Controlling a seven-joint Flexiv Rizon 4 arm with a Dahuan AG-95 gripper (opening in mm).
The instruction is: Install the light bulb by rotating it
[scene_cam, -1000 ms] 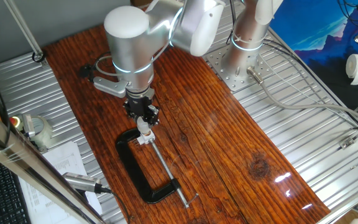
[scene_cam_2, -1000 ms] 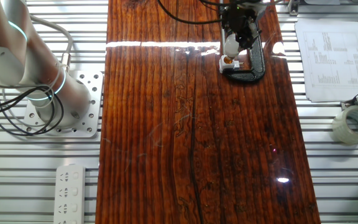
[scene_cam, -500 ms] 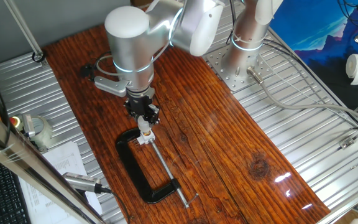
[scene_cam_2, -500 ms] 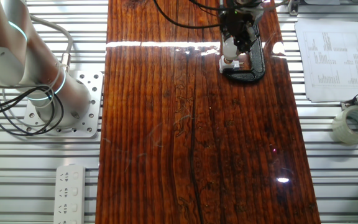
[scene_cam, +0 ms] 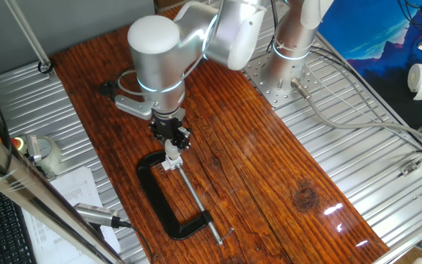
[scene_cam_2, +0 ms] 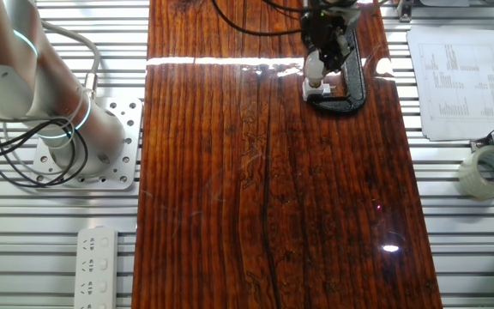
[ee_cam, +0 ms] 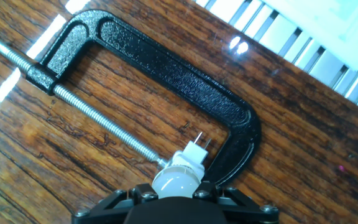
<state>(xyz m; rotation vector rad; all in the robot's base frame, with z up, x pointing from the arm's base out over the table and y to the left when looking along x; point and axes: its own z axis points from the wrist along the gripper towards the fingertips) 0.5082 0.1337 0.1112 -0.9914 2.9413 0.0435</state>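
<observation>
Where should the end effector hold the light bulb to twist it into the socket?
On the rounded pale head of the light bulb, from straight above. It stands upright over the white socket, which the black clamp pins, so the head is the only free part.

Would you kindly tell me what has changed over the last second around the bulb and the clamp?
The claw, shut on the light bulb, has come down slightly: in the other fixed view the socket's orange centre, visible a second ago, is now covered by the bulb. The arm's big joint also shifted a little. The socket block and the C-clamp stayed where they were.
</observation>
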